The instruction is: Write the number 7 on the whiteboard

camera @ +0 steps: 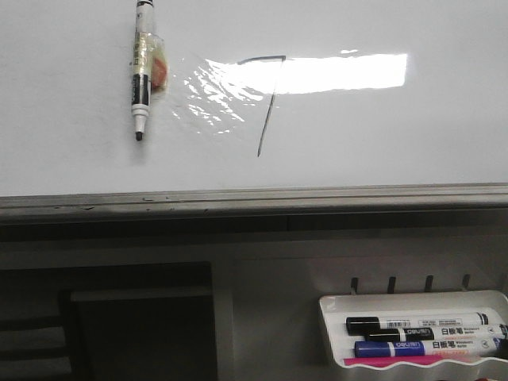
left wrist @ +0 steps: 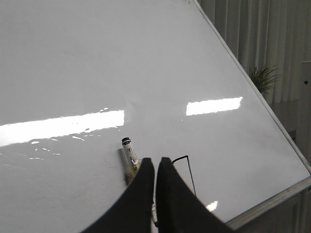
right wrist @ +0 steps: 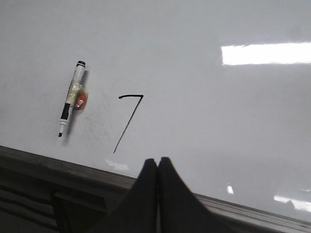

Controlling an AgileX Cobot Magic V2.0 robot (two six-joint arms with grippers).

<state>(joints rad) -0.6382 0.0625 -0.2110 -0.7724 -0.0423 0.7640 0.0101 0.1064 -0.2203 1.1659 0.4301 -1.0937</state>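
Thin dark marker lines form the number 7 (camera: pixel 266 99) mid-board on the glossy whiteboard (camera: pixel 413 143); the writing looks done. At its nine o'clock an uncapped marker (camera: pixel 142 67) clings to the board, seemingly by magnet. Left gripper (left wrist: pixel 155 167) and right gripper (right wrist: pixel 158 165) hang clear, jaws closed on nothing

The whiteboard (right wrist: pixel 204 111) fills most of the right wrist view, glossy white with a bright rectangular glare, and its grey rim runs along the lower edge. The number 7 (right wrist: pixel 129 121) is drawn on it in thin dark lines, and a marker (right wrist: pixel 71 98) with an orange patch lies against the board beside it. The right hand (right wrist: pixel 157 167) shows as two dark fingers (right wrist: pixel 146 194) pressed together, off the board.
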